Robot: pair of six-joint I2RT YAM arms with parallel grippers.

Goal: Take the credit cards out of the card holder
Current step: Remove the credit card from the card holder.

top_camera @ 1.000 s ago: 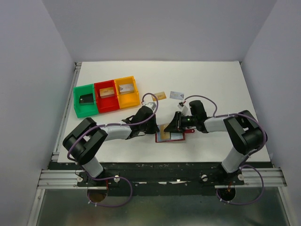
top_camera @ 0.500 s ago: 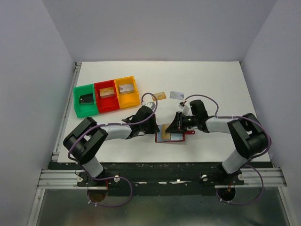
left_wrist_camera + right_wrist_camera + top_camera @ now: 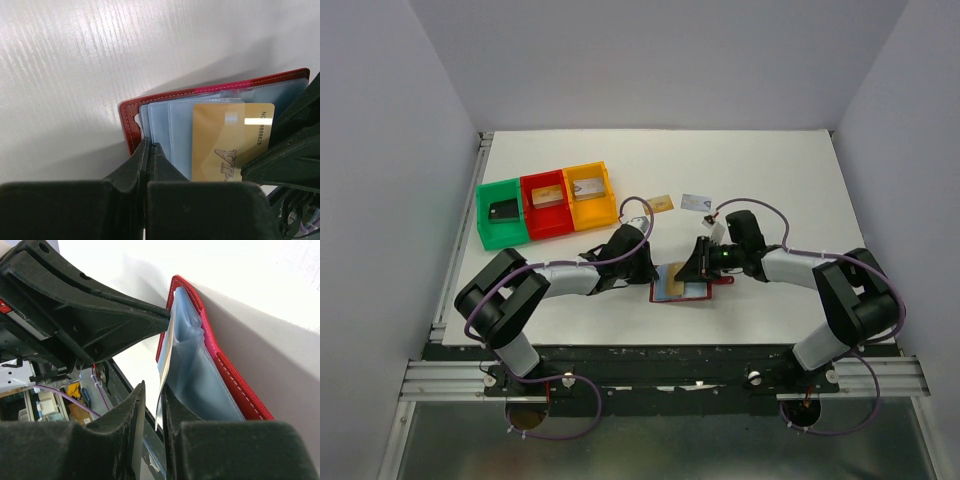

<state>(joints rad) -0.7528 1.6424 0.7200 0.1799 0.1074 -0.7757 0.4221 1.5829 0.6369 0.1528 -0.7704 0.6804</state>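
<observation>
The dark red card holder point(image 3: 684, 291) lies open near the front of the table, its light blue lining up. My left gripper point(image 3: 651, 273) is shut on the holder's left edge point(image 3: 131, 125). A gold-tan credit card point(image 3: 227, 142) sticks out of a blue pocket. My right gripper point(image 3: 693, 266) is narrowly open around that card's edge point(image 3: 161, 397); the card lies against one finger and a gap shows at the other. A gold card point(image 3: 661, 203) and a pale silver-white card point(image 3: 696, 202) lie on the table behind.
The green bin point(image 3: 502, 228), red bin point(image 3: 547, 217) and orange bin point(image 3: 590, 211) stand in a row at the back left, each with a card inside. Both arms lie low over the table and meet at the holder. The table's front edge is just in front of the holder.
My right gripper has shifted slightly to the right and its arm has swung outward. The left gripper and the card holder have stayed in place.
</observation>
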